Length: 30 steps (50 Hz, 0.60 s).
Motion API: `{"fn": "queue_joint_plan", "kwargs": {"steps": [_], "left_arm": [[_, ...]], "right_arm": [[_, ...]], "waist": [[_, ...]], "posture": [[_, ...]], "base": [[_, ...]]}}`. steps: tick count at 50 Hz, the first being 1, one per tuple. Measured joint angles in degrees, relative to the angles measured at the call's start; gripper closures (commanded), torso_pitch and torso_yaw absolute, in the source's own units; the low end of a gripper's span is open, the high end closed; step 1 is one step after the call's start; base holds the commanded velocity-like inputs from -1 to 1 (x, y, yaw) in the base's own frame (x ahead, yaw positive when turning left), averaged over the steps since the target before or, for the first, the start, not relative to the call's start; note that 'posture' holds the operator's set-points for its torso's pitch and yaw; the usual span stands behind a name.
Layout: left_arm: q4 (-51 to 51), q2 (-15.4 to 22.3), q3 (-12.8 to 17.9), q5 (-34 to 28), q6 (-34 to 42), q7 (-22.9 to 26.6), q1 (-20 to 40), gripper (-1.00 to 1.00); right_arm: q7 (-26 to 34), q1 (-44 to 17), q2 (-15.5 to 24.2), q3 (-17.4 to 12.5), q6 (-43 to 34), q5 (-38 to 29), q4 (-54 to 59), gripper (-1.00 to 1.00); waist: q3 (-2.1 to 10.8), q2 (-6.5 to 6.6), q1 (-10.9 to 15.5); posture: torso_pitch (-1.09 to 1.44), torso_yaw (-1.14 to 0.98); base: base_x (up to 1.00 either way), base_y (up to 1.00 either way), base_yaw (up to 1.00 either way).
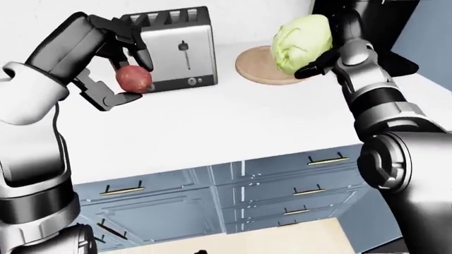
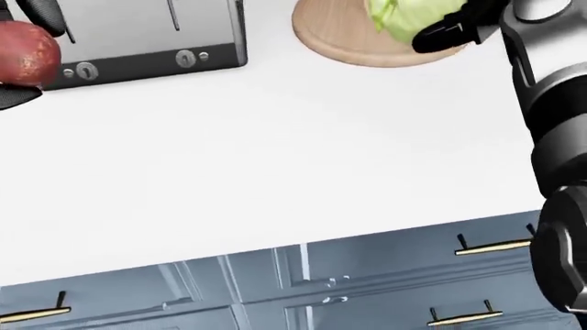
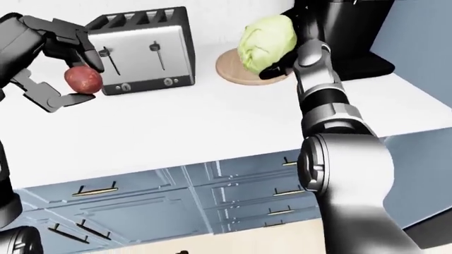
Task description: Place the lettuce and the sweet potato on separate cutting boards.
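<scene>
i see a white tabletop (image 1: 233, 121) under bright even light, blue-grey drawers (image 1: 282, 185) with brass handles beneath it, pale wood floor (image 1: 282, 238) below.

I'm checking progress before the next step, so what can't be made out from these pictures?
- A second cutting board: none shows; only the round cutting board appears.
- Whether the lettuce rests on that board: its underside is hidden by the right hand.
- Left hand holding the sweet potato: cut off by the head view's left edge.
- Dark appliance: cropped by the top edge in both eye views.
</scene>
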State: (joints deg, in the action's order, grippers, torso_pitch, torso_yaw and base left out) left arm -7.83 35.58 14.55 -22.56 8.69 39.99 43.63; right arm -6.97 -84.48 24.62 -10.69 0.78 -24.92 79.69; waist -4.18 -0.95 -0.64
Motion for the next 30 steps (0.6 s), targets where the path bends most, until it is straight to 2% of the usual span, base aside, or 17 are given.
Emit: {"fn": "queue_joint_plan", "kwargs": {"steps": [1,3,7,11,16,17,19,20,24,30], "left_arm": [[0.0,-0.1,-0.1,0.0,0.0,0.0,-0.1,1.00],[0.7,-0.6,-0.6,-0.2,-0.1,0.1,-0.9,1.00],[1.4,-0.9,-0.8,-0.7,0.0,0.3,-1.3,1.00],[0.7,-1.1,-0.5,-0.7,-0.5,0.0,-1.2,1.00],[0.4,-1.2,-0.4,-0.7,-0.8,-0.1,-1.1,1.00],[0.3,-1.1,-0.4,-0.7,-0.8,-0.1,-1.0,1.00],[0.0,-1.0,-0.1,-0.7,-0.9,-0.2,-0.8,1.00],[0.0,-0.8,0.2,-0.7,-0.8,-0.3,-0.8,1.00],[1.5,-1.0,0.5,-1.2,0.1,0.1,-2.2,1.00],[0.4,-1.0,0.6,-1.2,0.2,0.2,-2.0,1.00]], "right_arm": [[0.2,0.0,0.0,0.0,-0.1,0.1,0.1,1.00],[0.5,0.2,0.0,0.3,-0.4,0.0,0.5,1.00],[0.9,0.0,0.0,0.8,0.0,-0.4,0.1,1.00],[0.8,-0.4,-0.1,0.6,0.8,-0.5,-0.6,1.00],[0.7,-0.6,-0.2,0.9,1.3,-0.8,-0.8,1.00],[0.9,-0.5,-0.2,1.1,1.3,-1.1,-0.9,1.00],[1.1,-0.6,-0.3,1.3,1.5,-1.4,-1.1,1.00],[1.1,-0.8,-0.7,1.1,1.6,-1.5,-1.3,1.00],[2.0,0.5,-2.3,0.7,1.0,-0.7,0.2,1.00],[1.1,0.2,-1.4,-0.4,-1.2,0.9,0.0,1.00]], "waist": [[-0.11,0.13,-0.2],[1.02,0.21,-0.2],[2.05,0.18,-0.9],[1.80,1.22,-1.5],[1.22,3.32,-1.9],[1.16,4.03,-1.9],[1.17,6.36,-1.8],[1.65,7.45,-1.2],[1.24,6.21,0.1],[1.48,3.09,1.0]], "posture": [[0.00,0.00],[0.00,0.00],[0.00,0.00],[0.00,0.00],[0.00,0.00],[0.00,0.00],[0.00,0.00],[0.00,0.00],[0.00,0.00],[0.00,0.00]], "base": [[0.06,0.15,0.00],[0.17,0.39,0.00],[0.22,0.44,0.00],[0.37,0.33,0.00],[0.41,0.20,0.00],[0.22,0.00,0.00],[0.19,0.00,0.00],[0.20,0.00,0.00],[0.19,0.00,0.00],[0.16,0.00,0.00]]}}
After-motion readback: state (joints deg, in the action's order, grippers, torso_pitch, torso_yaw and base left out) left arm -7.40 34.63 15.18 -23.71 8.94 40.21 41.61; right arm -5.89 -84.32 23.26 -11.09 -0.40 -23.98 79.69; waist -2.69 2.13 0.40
